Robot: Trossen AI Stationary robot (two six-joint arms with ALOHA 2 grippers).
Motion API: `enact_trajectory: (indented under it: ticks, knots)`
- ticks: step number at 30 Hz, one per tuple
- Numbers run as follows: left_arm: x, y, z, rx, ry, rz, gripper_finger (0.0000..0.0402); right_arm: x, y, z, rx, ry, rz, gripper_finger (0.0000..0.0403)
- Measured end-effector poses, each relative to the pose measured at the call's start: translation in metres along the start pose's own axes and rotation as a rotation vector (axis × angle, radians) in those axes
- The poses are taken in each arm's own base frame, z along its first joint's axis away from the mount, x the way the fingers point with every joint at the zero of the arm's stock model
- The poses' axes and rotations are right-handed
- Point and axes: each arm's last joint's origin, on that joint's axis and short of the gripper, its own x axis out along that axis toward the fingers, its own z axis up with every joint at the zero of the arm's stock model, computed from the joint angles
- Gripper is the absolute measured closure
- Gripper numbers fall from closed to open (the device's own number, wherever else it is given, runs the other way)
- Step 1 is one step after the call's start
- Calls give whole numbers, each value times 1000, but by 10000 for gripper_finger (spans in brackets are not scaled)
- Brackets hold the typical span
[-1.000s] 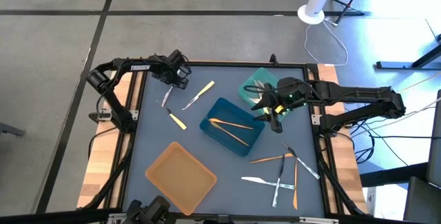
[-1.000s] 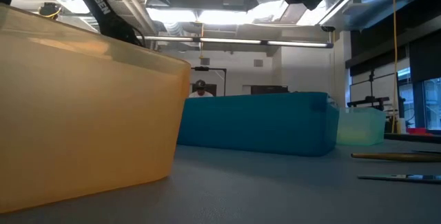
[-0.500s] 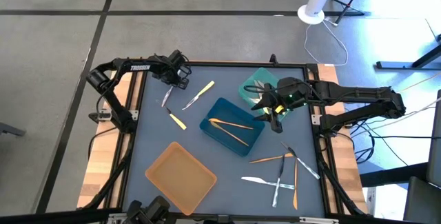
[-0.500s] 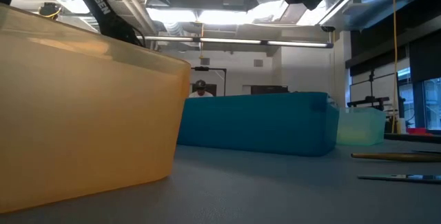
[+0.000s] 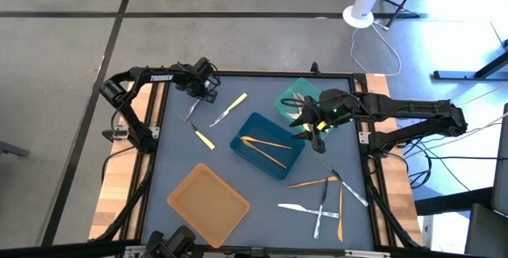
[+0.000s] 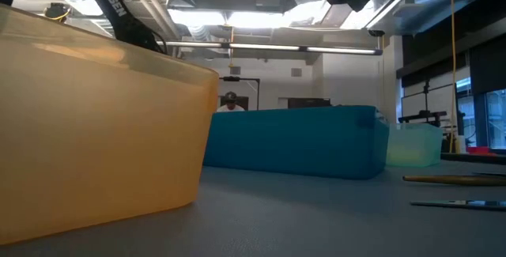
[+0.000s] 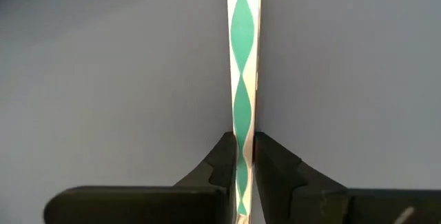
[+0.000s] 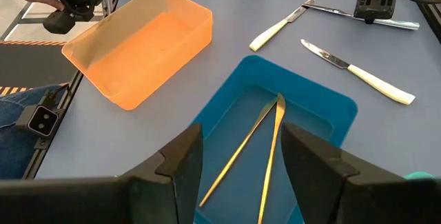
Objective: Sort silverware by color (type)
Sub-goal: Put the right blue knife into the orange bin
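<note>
**Left gripper pinches a silvery utensil; three trays wait**

The orange tray (image 5: pixel 209 203), largest and well apart from both grippers, looks bare inside. The blue tray (image 5: pixel 267 144), just below the right gripper (image 5: pixel 311 128), holds two orange utensils (image 5: pixel 266 144) lying lengthwise. The teal tray (image 5: pixel 292 99) sits under that gripper's arm; its jaws stand apart, holding nothing. The left gripper (image 5: pixel 200 95) is clenched on a silvery utensil (image 7: pixel 242 86) running straight ahead of it. "TROSSEN" marks the left arm (image 5: pixel 155 77).

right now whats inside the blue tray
Two thin orange-gold pieces of silverware lie inside the blue tray, meeting at one end in a narrow V. The right gripper hangs open over the tray's right corner, covering part of the floor there.
</note>
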Motion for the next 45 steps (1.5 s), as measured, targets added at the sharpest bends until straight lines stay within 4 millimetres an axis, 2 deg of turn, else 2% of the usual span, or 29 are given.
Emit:
enact_trajectory:
  ticks: [12, 17, 34, 40, 45]
  knots:
    - [0, 0, 0, 1, 0, -2, 369, 0, 0, 0, 0, 0, 0, 219]
    - [-9, 1, 0, -2, -28, -18, 370, 0, 0, 0, 0, 0, 0, 219]
    - [-78, -1, -4, 12, -253, -144, 370, 0, 0, 0, 0, 0, 0, 219]
    - [-109, -13, -16, 73, -339, -249, 371, 0, 0, 0, 0, 1, 0, 219]
    - [-136, -30, -33, 166, -414, -358, 371, 0, 0, 0, 1, 1, 0, 219]
